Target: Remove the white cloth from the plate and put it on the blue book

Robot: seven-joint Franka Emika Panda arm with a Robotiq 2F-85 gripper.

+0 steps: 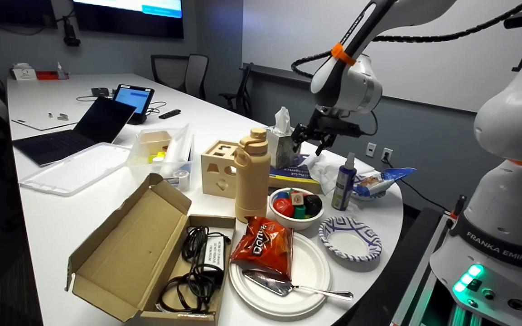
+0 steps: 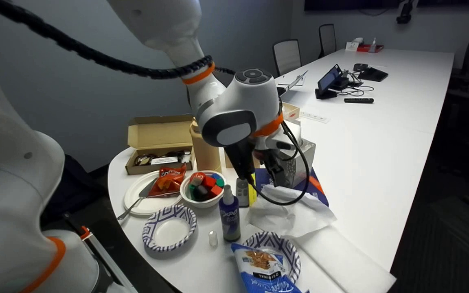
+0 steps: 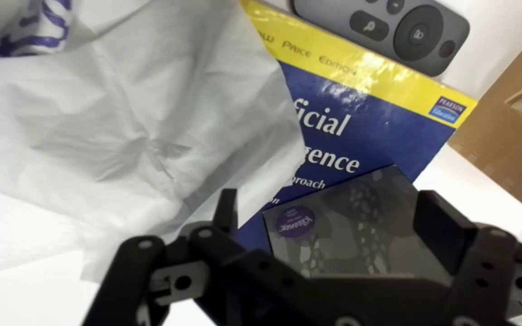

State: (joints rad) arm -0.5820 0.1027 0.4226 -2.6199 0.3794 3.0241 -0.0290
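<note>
- One arm (image 1: 358,86), slanting downward and bent at its end; its gripper (image 3: 329,206) hangs beneath, fingers spread, grasping nothing.
- One white cloth (image 3: 152,99), below and just beside the gripper, partly covering one blue book (image 3: 388,117), "Price Edition" legible only in the wrist view.
- Two patterned plates (image 2: 171,232), well apart from the gripper, one under a blue bag (image 2: 259,266).

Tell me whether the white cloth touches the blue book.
Touching: the wrist view shows the white cloth lying across the blue book, hiding part of its title.
</note>
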